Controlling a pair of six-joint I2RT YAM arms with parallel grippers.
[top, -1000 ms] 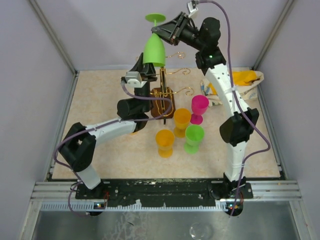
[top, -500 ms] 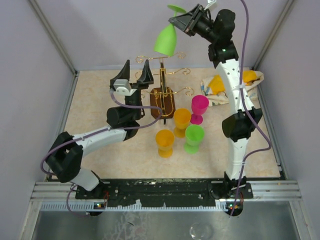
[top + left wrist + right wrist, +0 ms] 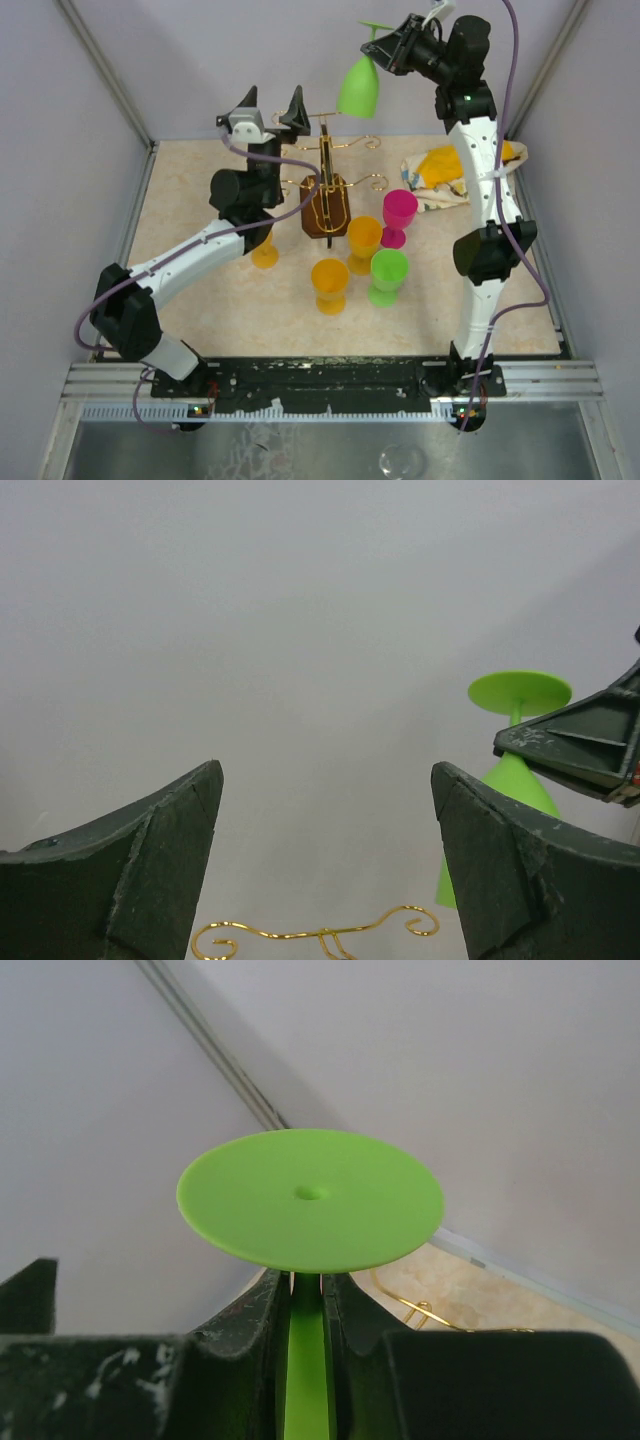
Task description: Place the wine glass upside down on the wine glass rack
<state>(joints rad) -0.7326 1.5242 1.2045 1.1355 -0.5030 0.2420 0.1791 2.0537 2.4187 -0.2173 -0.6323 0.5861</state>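
Right gripper [image 3: 397, 47] is clamping the inverted lime-green plastic wine glass [image 3: 360, 88] by its stem, high near the thin gold wire rack [image 3: 327, 185]; left gripper [image 3: 268, 108] is gaping empty; we are advising level descent between curled arms [image 3: 290, 935].

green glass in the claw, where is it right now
Top view: the green glass hangs upside down by its stem in the right claw, raised near the back wall, up and right of the rack.

Table [image 3: 255, 325]: rack [image 3: 326, 212], cups [image 3: 330, 285], perhaps cloth [image 3: 440, 168]
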